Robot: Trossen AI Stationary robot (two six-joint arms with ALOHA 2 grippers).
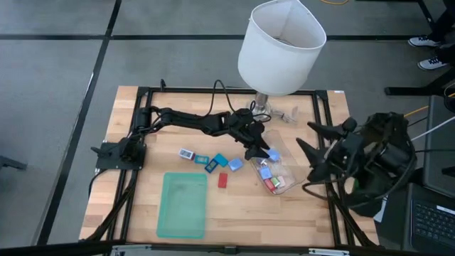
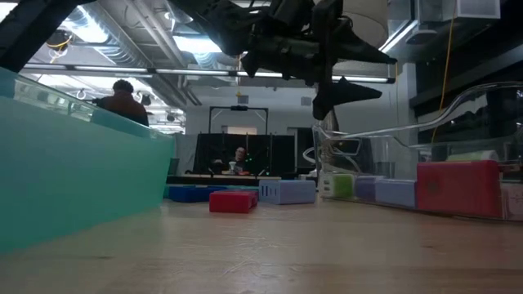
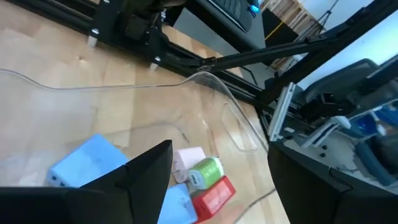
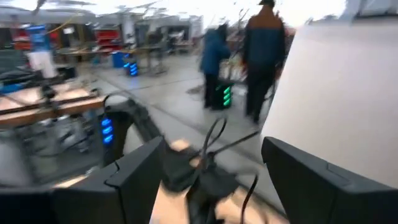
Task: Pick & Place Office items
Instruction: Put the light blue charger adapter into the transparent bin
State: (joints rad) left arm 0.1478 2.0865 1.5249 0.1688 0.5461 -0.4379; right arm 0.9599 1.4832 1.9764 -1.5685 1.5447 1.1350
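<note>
Office items [image 1: 268, 173] in clear tub [image 1: 283, 165] | left gripper [image 1: 260, 152] above, fingers apart (right gripper [image 1: 304, 157] moving, apart)

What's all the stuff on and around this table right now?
Table: one, light wood with a black frame.
Tray: one, green, flat, near the front edge, nothing on it.
Tub: one, clear plastic, right of centre, holding several office items in light blue, green, red and pink.
Loose pieces: about five, white, teal, blue and red, on the wood between tray and tub.
Lampshade-like cone: one, white, above the table's far edge.
People: a few, in the room behind.
Left gripper: open, over the tub.
Right gripper: open, moving at the table's right side.
</note>
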